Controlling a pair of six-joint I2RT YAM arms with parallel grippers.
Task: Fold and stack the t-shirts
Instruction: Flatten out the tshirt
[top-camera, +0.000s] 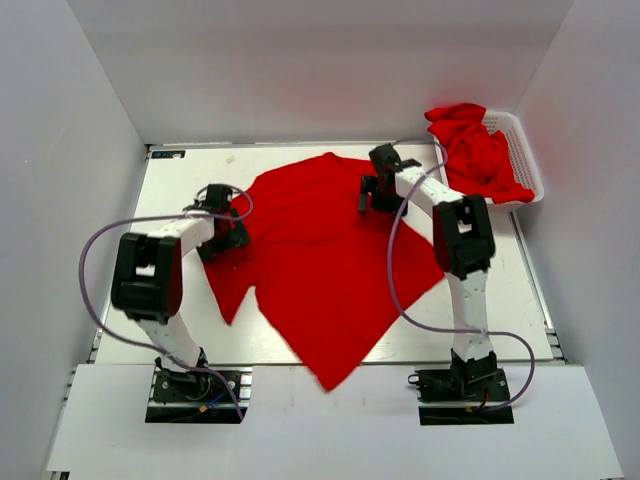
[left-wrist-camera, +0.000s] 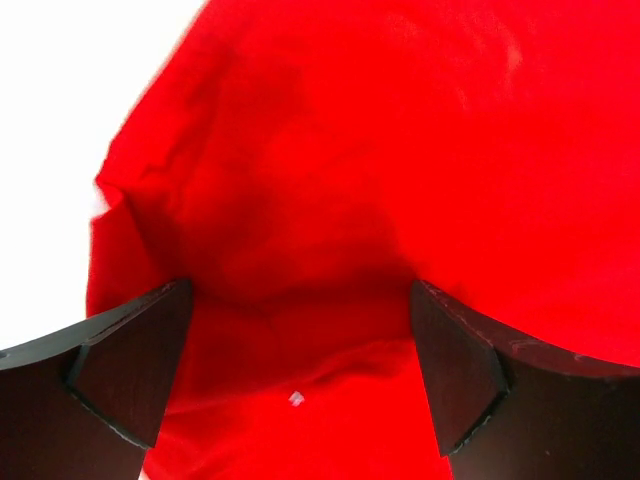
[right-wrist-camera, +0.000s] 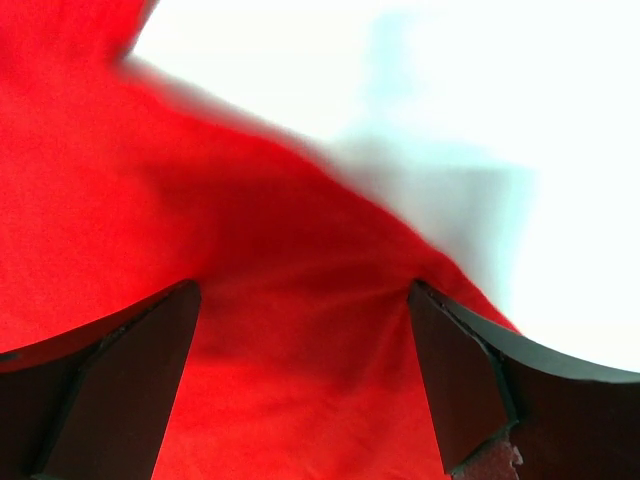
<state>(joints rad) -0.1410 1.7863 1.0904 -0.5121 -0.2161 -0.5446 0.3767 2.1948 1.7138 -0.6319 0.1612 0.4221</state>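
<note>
From above, a red t-shirt (top-camera: 320, 270) is lying spread mid-table (top-camera: 200, 170), with more t-shirts (top-camera: 480, 155) bunching in the far-right basket (top-camera: 527, 160). In the left wrist view, the left gripper (left-wrist-camera: 300, 345) is gaping wide over red cloth. In the right wrist view, the right gripper (right-wrist-camera: 305, 345) is gaping over the shirt's edge.
</note>
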